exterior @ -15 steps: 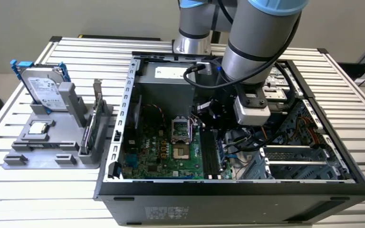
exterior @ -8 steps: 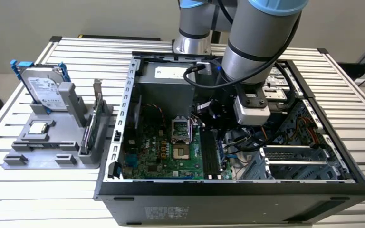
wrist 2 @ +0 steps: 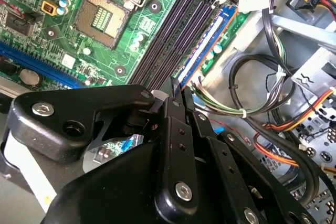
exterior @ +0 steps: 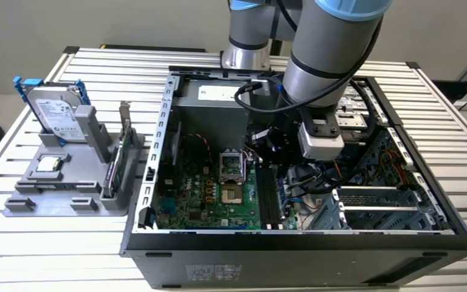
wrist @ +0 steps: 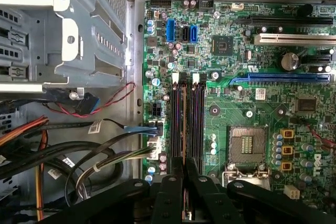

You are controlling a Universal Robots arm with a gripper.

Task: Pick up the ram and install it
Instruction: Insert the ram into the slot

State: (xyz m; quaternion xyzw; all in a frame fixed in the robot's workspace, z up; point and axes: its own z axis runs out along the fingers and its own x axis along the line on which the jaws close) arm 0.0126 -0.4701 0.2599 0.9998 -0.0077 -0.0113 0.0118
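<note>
The ram (wrist: 184, 119) is a long thin stick, seen edge-on in the first wrist view, where it runs parallel to the black memory slots (wrist: 197, 119) on the green motherboard. In the second wrist view its bluish face with white labels (wrist 2: 207, 45) lies along the outermost slots (wrist 2: 173, 35). My gripper (wrist: 184, 165) is shut on the near end of the ram, its black fingers (wrist 2: 173, 98) pinched together on the thin board. I cannot tell whether the stick is seated in a slot. In the exterior view the gripper (exterior: 276, 146) hangs inside the open computer case, above the slots (exterior: 270, 204).
The CPU socket (wrist: 247, 145) lies beside the slots. Cable bundles (wrist: 94, 161) and a metal drive cage (wrist: 79, 30) crowd the other side. Left of the case (exterior: 148, 182) in the exterior view, a grey fixture holds a hard drive (exterior: 55, 115) and an upright card (exterior: 124, 152).
</note>
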